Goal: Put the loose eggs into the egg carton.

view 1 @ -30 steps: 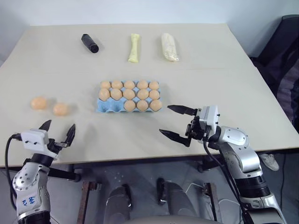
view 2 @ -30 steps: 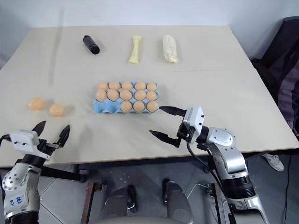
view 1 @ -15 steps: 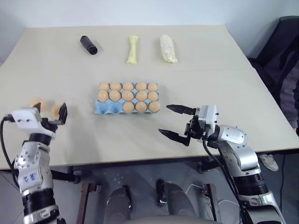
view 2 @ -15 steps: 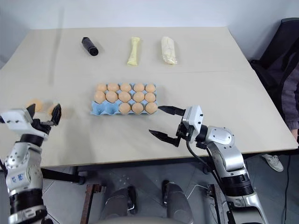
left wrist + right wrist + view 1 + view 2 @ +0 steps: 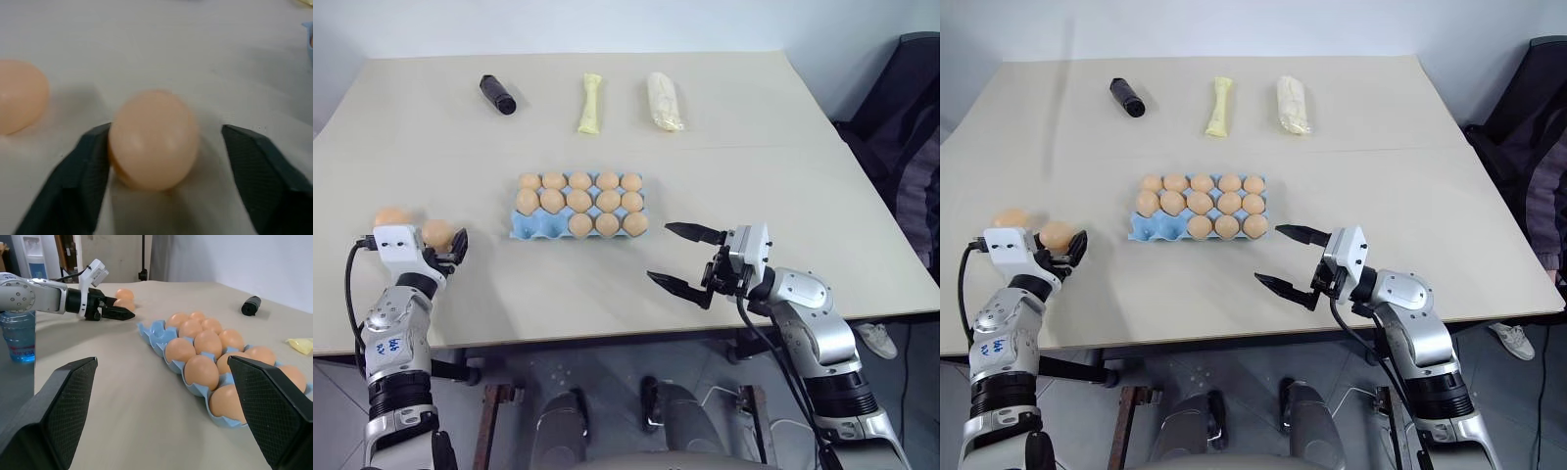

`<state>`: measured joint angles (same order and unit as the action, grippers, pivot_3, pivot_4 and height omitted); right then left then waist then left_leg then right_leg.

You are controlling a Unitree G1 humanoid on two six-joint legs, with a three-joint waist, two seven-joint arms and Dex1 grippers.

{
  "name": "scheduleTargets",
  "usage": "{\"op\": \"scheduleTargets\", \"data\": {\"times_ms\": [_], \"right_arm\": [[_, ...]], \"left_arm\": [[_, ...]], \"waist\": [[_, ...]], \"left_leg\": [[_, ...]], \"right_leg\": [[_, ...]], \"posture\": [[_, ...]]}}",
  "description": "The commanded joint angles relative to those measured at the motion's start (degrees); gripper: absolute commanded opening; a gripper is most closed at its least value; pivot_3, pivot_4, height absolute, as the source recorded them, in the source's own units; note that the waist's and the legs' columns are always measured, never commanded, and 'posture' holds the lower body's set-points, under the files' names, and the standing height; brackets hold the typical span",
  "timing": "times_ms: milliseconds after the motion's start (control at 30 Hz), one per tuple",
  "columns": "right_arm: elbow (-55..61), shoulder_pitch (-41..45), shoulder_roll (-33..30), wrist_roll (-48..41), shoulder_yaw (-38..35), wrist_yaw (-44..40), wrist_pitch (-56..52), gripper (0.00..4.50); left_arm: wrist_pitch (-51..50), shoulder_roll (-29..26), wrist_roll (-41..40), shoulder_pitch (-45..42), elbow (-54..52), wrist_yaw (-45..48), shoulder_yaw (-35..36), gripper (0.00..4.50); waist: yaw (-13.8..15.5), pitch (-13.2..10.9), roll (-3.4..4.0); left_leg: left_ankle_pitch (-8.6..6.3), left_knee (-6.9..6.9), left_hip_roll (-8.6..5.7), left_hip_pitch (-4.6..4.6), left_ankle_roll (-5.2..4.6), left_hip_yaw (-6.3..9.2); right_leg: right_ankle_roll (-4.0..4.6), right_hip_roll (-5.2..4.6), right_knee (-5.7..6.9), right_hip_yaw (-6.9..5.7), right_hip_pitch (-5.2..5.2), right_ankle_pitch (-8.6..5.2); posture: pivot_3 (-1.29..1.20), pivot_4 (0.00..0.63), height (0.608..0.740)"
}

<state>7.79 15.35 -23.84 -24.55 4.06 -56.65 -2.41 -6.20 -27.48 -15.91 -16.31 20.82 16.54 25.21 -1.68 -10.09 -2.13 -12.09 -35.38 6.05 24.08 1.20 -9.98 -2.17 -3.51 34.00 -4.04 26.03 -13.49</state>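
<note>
The left gripper (image 5: pixel 161 169) reaches level over the beige table (image 5: pixel 773 196), its black fingers set around a loose pale orange egg (image 5: pixel 154 139): one finger (image 5: pixel 78 181) touches the shell, the other stands just apart. A second loose egg (image 5: pixel 391 216) lies just beside it. The right gripper (image 5: pixel 680 259) hovers near the table's front edge, pointing towards the left arm, jaws wide and empty. Between the arms sits the light-blue moulded egg carton (image 5: pixel 523 227), thirteen cups filled and two front-left cups empty. Along the far side lie a black cylinder (image 5: pixel 498 93), a yellow wrapped roll (image 5: pixel 590 102) and a white wrapped roll (image 5: pixel 666 99). Blue handwriting marks the left forearm, unreadable.
</note>
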Motion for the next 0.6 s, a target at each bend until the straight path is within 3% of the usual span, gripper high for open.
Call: {"op": "scheduleTargets", "data": {"times_ms": [33,67,167,267,367,600], "right_arm": [[2.30,-0.17,-0.30,-0.54,-1.20,0.35,1.05,4.50],[2.30,-0.18,-0.31,-0.53,-1.21,0.38,1.06,4.50],[2.29,-0.23,-0.35,-0.46,-1.31,0.53,1.07,4.50],[2.32,-0.21,-0.48,-0.40,-1.54,0.81,0.97,4.50],[2.27,-0.01,-0.82,-0.44,-1.64,0.77,0.77,4.50],[2.18,0.56,-0.66,-0.16,-1.57,1.43,1.01,4.50]], "left_arm": [[1.67,-0.57,-1.57,-0.79,-1.98,2.06,0.23,2.36],[1.71,-0.52,-1.77,-0.77,-2.11,2.35,0.31,2.09],[3.38,0.01,-3.93,-0.25,-5.12,5.29,0.53,2.09],[2.22,0.18,-9.82,0.85,-12.91,14.71,-1.95,2.09],[0.18,-1.80,-10.34,0.09,-16.56,21.08,-6.36,2.09],[1.16,-2.61,-5.08,-8.84,-5.74,28.01,-15.03,2.09]], "waist": [[0.01,0.00,0.00],[0.00,0.00,0.00],[-0.01,0.00,0.00],[0.02,0.00,0.00],[0.12,0.00,0.00],[0.02,0.00,0.00]], "left_leg": [[0.00,0.00,-0.01,0.00,0.00,0.00],[0.00,0.00,-0.01,0.00,0.00,0.00],[0.00,0.00,-0.01,0.00,0.00,-0.01],[0.00,0.00,0.00,0.02,0.00,-0.02],[0.00,0.00,-0.04,0.01,0.01,-0.11],[0.01,-0.17,-0.20,0.01,0.00,-0.09]], "right_leg": [[0.00,0.00,0.00,0.00,0.00,0.00],[-0.01,0.00,0.00,0.00,0.00,0.00],[-0.01,-0.01,-0.01,0.00,0.00,0.01],[0.00,0.00,0.00,-0.02,0.00,0.00],[0.02,0.03,-0.01,-0.05,-0.03,-0.01],[0.12,0.08,-0.01,-0.03,-0.11,-0.07]], "posture": [[0.00,0.150,0.740],[0.00,0.150,0.740],[0.00,0.150,0.740],[0.00,0.150,0.740],[0.00,0.150,0.740],[0.00,0.150,0.740]]}}
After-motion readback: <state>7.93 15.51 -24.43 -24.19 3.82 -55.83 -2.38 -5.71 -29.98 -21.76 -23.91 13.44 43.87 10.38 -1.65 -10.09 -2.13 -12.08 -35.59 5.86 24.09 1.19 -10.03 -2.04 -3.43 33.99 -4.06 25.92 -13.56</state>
